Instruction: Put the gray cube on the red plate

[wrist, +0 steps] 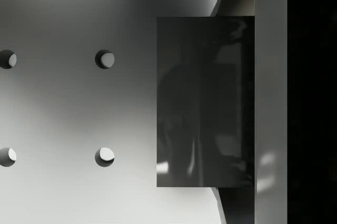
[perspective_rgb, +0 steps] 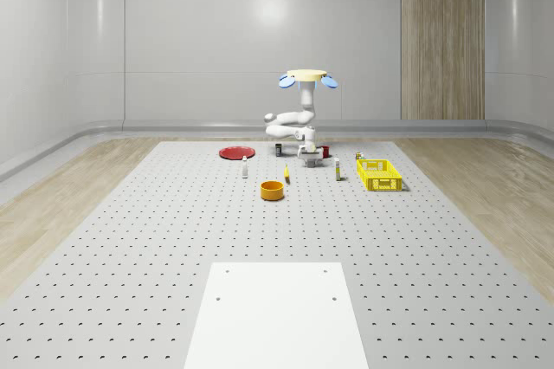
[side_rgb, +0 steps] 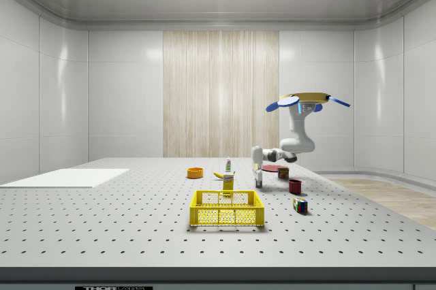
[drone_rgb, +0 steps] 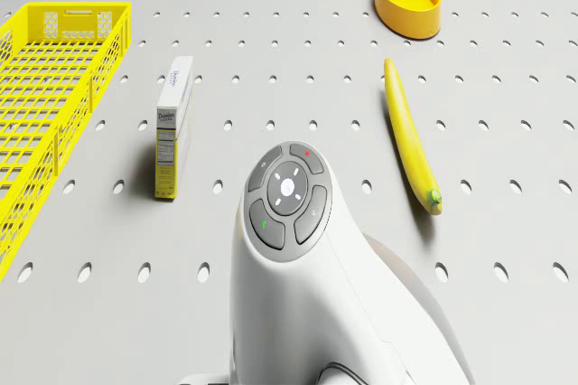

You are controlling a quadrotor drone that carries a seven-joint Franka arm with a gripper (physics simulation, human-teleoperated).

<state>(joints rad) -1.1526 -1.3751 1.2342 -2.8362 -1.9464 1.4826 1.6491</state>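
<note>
— Nearest first, starting from the yellow basket?
— Toward the whole-scene view's left of it and slightly nearer, an orange bowl; just past that, a banana, flat on the table
— And beyond the basket?
— Beyond and to the left, the drone: hovering over the table, high enough to let the arm fold down and bring the gripper to table level
— Why so low?
— For the gray cube: resting on the table right under the wrist, close against one side of the gripper, apparently lined up for a grasp
— Open or clamped?
— Cannot tell
— And the red plate?
— Farther left of the basket, well apart from the cube; by the look of it, lift and carry not yet done
</note>
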